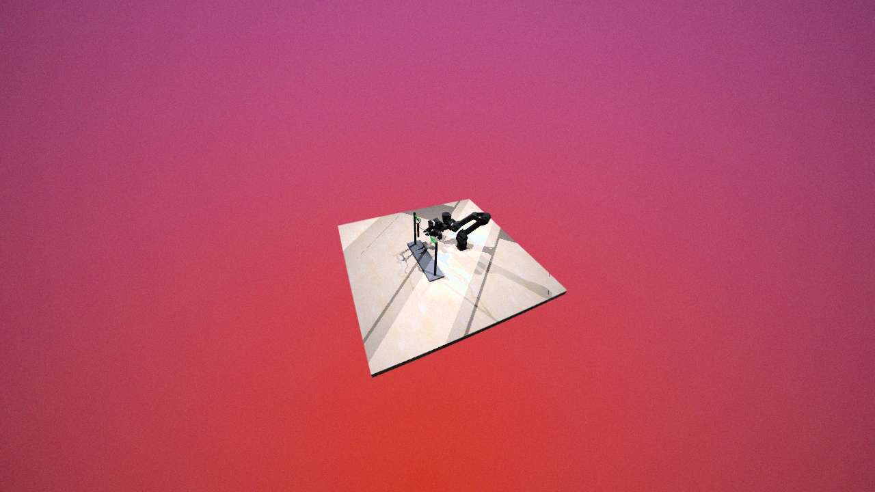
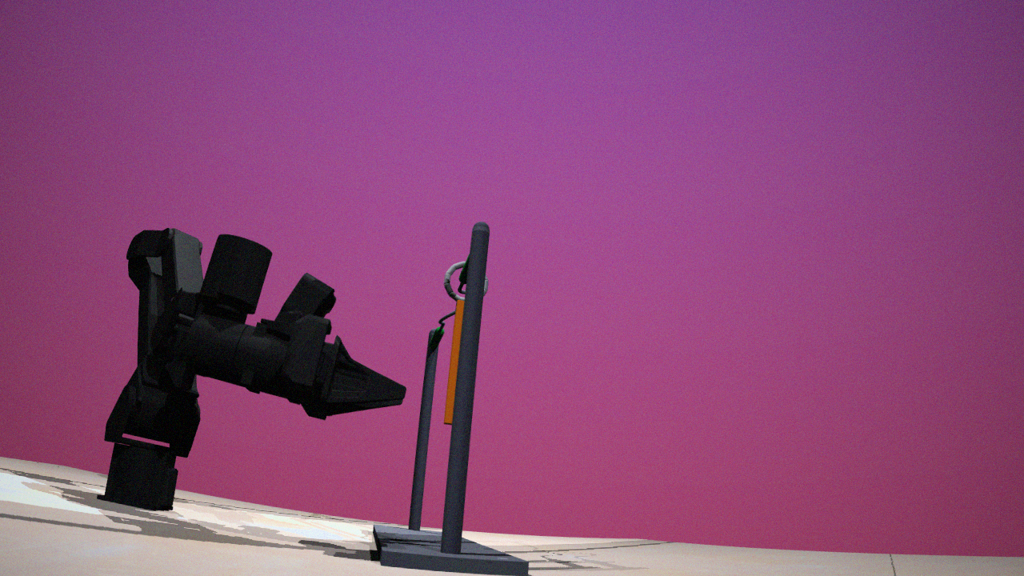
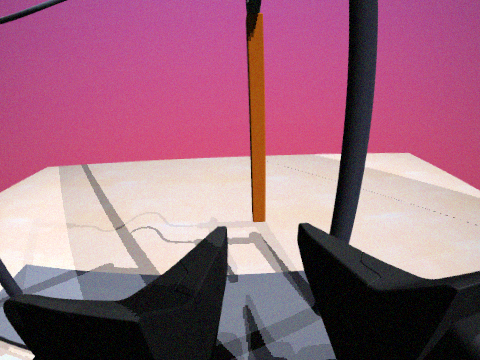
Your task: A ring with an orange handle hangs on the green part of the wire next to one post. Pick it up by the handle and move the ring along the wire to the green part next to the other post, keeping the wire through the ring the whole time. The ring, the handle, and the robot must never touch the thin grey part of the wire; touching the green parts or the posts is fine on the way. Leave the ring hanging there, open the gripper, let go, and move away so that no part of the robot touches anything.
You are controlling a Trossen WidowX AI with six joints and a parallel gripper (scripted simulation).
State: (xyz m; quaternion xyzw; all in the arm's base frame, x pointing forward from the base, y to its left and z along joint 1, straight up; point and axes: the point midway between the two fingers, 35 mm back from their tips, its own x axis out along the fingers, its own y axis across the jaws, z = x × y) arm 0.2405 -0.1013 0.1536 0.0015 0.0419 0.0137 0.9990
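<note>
The pale ring (image 2: 448, 281) hangs on the wire beside the post (image 1: 414, 231) (image 2: 467, 386) (image 3: 361, 100), which partly hides it in the exterior view. Its orange handle (image 2: 454, 358) (image 3: 258, 125) points straight down. The other post (image 1: 435, 260) (image 2: 423, 437) has a green wire part (image 1: 433, 240) (image 2: 437, 332) at its top. My gripper (image 2: 404, 395) (image 3: 263, 234) is partly open with nothing between its fingers. Its tips are level with the handle's lower part and short of it, with a gap. In the wrist view the handle's lower end shows just above the gap between the fingertips.
The grey base plate (image 1: 437, 276) (image 2: 458, 555) (image 3: 55, 280) carries both posts on the pale table top (image 1: 403, 342) (image 3: 200, 190). The thin wire (image 2: 446, 315) (image 3: 32, 10) bends between the posts, above my gripper's height. The ring-side post stands just right of the handle in the wrist view.
</note>
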